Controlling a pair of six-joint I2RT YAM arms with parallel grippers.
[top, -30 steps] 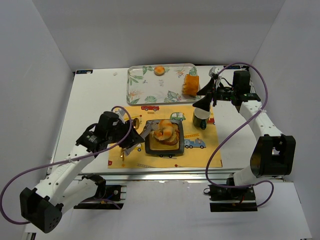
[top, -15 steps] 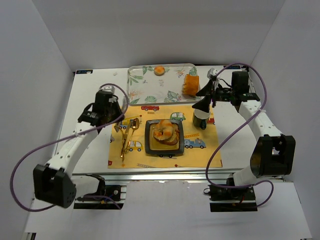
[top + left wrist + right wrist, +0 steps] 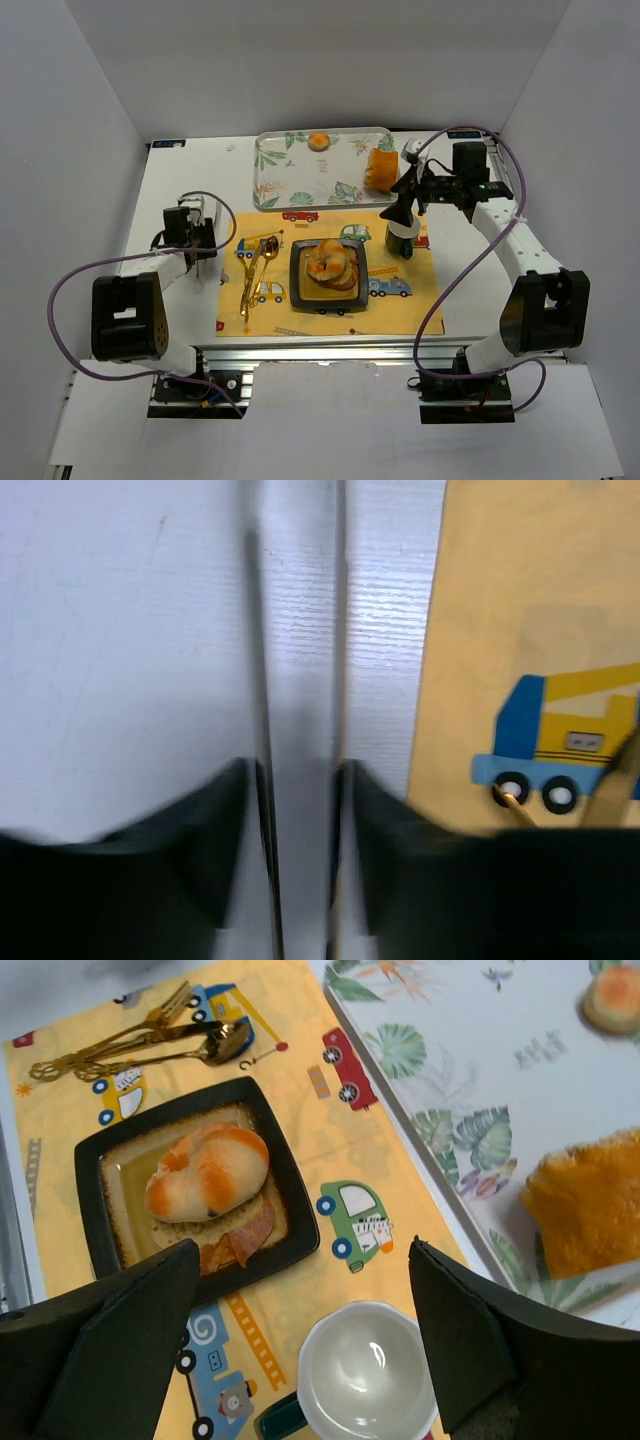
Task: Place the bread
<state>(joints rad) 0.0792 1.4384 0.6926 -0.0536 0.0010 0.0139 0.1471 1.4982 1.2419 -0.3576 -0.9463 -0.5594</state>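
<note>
Bread [image 3: 330, 262] lying on black plate [image 3: 295, 275], long axis running roughly along plate's left edge; right pincer [image 3: 302, 1252], left pincer [image 3: 295, 770] both gaping, released.

Left arm [image 3: 150, 266] and right arm [image 3: 512, 238]: white links, boxy black joints, each trailing a looping purple cable [image 3: 52, 305]. Left gripper [image 3: 295, 770] and right gripper [image 3: 302, 1248] are matte black.

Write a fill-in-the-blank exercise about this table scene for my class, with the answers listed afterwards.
The black plate holding the stacked bread rests on a ____ placemat.
In the top view, the gold cutlery lies to the ____ of the plate.
The open right gripper hangs above the ____.
The floral tray carries ____ pieces of food.
Answers: yellow; left; cup; two.
</note>
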